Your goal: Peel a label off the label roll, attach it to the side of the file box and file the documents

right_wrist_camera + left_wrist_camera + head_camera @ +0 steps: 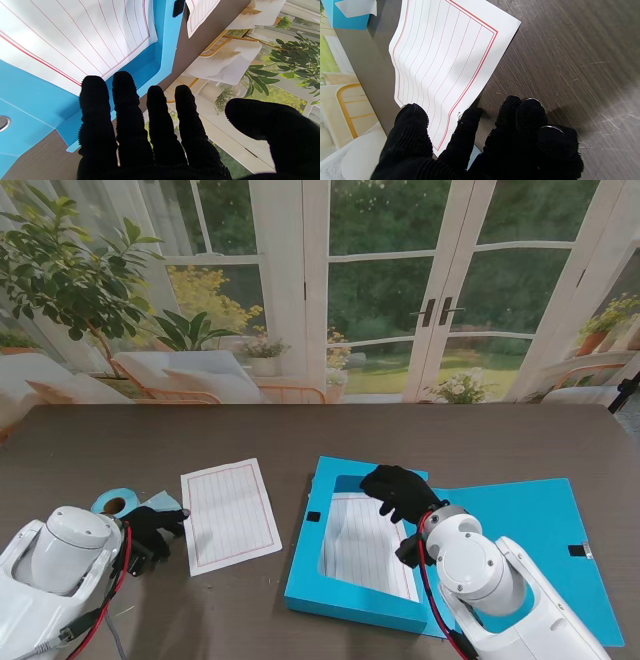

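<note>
Filing step, by my read. My left hand [152,530] has thumb and forefinger still parted at the left edge of the loose white red-ruled sheet [231,514], which lies flat on the dark wood-grain table [300,435] just left of the open blue plastic file box [322,580]. My right hand [398,489] hovers over the box's far rim, fingers spread, holding nothing. One ruled sheet [368,545] already lies in the tray. The pale blue label roll [117,502] sits just beyond my left wrist. Next I'd need to grip the sheet, lift it clear and carry it right, over the box wall, without creasing it.
</note>
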You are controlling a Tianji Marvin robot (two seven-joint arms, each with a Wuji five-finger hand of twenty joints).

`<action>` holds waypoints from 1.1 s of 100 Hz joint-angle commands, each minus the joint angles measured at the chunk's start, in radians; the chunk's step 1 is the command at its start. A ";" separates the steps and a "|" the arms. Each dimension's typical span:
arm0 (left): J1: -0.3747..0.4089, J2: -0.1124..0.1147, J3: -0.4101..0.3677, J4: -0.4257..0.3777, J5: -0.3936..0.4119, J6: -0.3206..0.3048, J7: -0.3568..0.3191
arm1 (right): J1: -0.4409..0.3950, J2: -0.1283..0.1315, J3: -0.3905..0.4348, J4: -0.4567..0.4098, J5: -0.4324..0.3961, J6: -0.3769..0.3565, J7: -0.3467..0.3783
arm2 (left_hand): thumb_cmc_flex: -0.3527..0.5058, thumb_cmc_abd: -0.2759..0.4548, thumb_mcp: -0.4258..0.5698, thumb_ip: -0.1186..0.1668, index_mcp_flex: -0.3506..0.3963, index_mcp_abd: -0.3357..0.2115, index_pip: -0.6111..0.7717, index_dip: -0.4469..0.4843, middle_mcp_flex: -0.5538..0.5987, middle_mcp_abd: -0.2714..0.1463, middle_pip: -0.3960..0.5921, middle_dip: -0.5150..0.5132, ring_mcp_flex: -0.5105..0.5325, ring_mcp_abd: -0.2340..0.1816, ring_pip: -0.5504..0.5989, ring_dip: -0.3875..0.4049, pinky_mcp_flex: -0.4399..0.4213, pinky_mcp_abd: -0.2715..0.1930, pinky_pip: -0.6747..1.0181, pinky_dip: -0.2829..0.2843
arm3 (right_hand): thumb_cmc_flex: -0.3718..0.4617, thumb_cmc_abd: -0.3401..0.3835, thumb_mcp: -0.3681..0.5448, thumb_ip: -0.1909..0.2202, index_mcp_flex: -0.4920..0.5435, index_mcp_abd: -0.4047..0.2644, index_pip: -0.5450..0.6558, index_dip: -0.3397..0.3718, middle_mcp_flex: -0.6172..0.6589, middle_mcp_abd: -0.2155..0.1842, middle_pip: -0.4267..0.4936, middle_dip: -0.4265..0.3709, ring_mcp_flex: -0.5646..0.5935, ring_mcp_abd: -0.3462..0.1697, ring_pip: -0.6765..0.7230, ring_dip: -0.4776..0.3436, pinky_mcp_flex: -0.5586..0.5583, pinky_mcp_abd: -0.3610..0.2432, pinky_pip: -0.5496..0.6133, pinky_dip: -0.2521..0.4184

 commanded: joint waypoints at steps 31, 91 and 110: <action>0.001 -0.007 0.027 -0.009 0.022 0.043 -0.003 | -0.007 -0.004 -0.002 0.002 0.003 0.003 0.014 | 0.015 0.021 -0.020 0.040 -0.089 0.130 -0.027 0.001 0.011 0.012 0.004 -0.012 0.000 0.025 0.009 0.010 0.001 -0.045 -0.012 0.029 | -0.002 0.021 -0.028 0.025 0.007 0.005 -0.012 -0.006 0.020 0.018 -0.011 -0.003 -0.030 0.011 0.002 0.002 -0.392 0.013 -0.015 0.015; -0.016 -0.021 0.062 0.015 0.039 0.064 0.048 | -0.005 -0.006 -0.004 0.007 0.007 0.005 0.011 | 0.008 0.014 -0.018 0.041 -0.196 0.208 -0.058 -0.014 0.006 0.008 -0.001 -0.038 0.006 0.026 -0.013 -0.003 0.008 -0.027 -0.022 0.021 | 0.000 0.024 -0.029 0.027 0.008 0.004 -0.012 -0.005 0.018 0.019 -0.012 -0.004 -0.030 0.012 0.003 0.002 -0.394 0.013 -0.017 0.018; -0.024 -0.031 0.068 0.036 0.017 0.048 0.066 | -0.007 -0.006 -0.002 0.009 0.009 0.006 0.010 | 0.011 0.012 -0.017 0.041 -0.174 0.157 -0.047 -0.013 -0.003 0.003 0.013 -0.032 -0.005 0.019 -0.012 0.001 -0.005 -0.042 -0.025 0.020 | 0.002 0.025 -0.029 0.028 0.007 0.005 -0.013 -0.005 0.018 0.019 -0.011 -0.004 -0.031 0.012 0.002 0.002 -0.394 0.012 -0.018 0.019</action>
